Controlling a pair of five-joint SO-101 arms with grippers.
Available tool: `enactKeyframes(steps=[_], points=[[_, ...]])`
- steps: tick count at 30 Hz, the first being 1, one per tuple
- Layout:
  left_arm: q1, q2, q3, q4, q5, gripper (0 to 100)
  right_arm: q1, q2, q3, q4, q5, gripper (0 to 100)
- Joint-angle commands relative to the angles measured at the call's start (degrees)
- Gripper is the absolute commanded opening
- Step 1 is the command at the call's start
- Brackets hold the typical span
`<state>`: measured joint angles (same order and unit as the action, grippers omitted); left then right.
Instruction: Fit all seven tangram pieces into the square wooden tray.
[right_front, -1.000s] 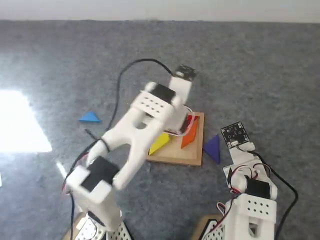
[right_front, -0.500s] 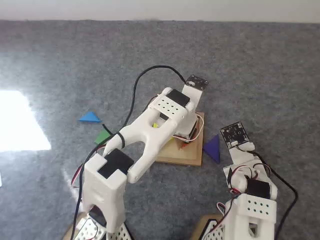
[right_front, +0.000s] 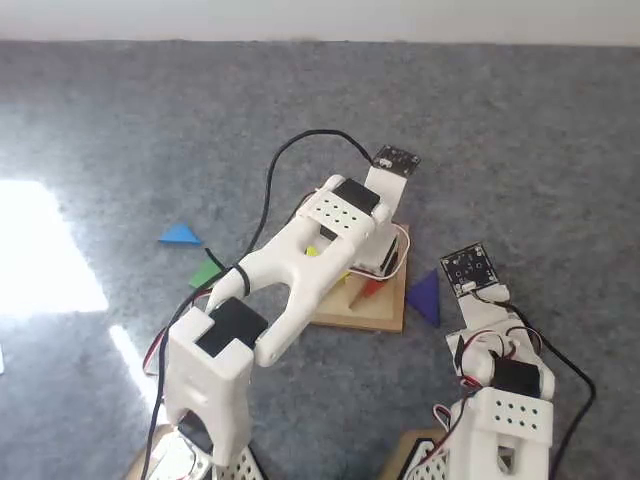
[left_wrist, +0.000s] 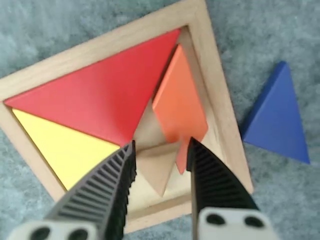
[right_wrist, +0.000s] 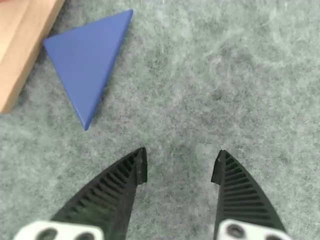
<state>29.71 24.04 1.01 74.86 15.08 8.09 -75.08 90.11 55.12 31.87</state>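
Observation:
The square wooden tray (left_wrist: 217, 75) holds a large red triangle (left_wrist: 95, 95), a yellow triangle (left_wrist: 65, 150) and an orange parallelogram (left_wrist: 180, 107) lying slightly askew. My left gripper (left_wrist: 161, 150) hangs part open around a small wood-coloured triangle in the tray, beside the orange piece's tip. A dark blue triangle (left_wrist: 277, 117) lies on the carpet just outside the tray. My right gripper (right_wrist: 181, 160) is open over bare carpet, a short way from that blue triangle (right_wrist: 85, 60). In the high view the left arm covers most of the tray (right_front: 370, 318).
A small light-blue triangle (right_front: 180, 235) and a green piece (right_front: 207, 272) lie on the grey carpet, left of the tray. The right arm's base (right_front: 500, 420) stands at the front right. The carpet behind the tray is open floor.
The left arm swung right and settled lower over the tray, now hiding the yellow and orange pieces in the high view. The right arm kept still.

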Motion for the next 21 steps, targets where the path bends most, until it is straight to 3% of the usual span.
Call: enactKeyframes(steps=[1, 6, 15, 21], points=[[-1.6, -0.5, -2.9, -2.0, 0.3, 16, -0.4, 0.2, -0.2, -1.2, 0.4, 21.6], [-3.7, -0.4, -4.2, -3.3, -1.7, 16, -0.4, 0.2, -0.2, -0.7, 0.4, 21.6], [1.8, 1.1, -5.0, -3.4, -2.7, 16, -0.4, 0.2, -0.2, -0.7, 0.4, 21.6], [1.8, 9.1, -9.9, -3.0, -2.7, 16, -0.4, 0.2, -0.2, -0.7, 0.4, 21.6]])
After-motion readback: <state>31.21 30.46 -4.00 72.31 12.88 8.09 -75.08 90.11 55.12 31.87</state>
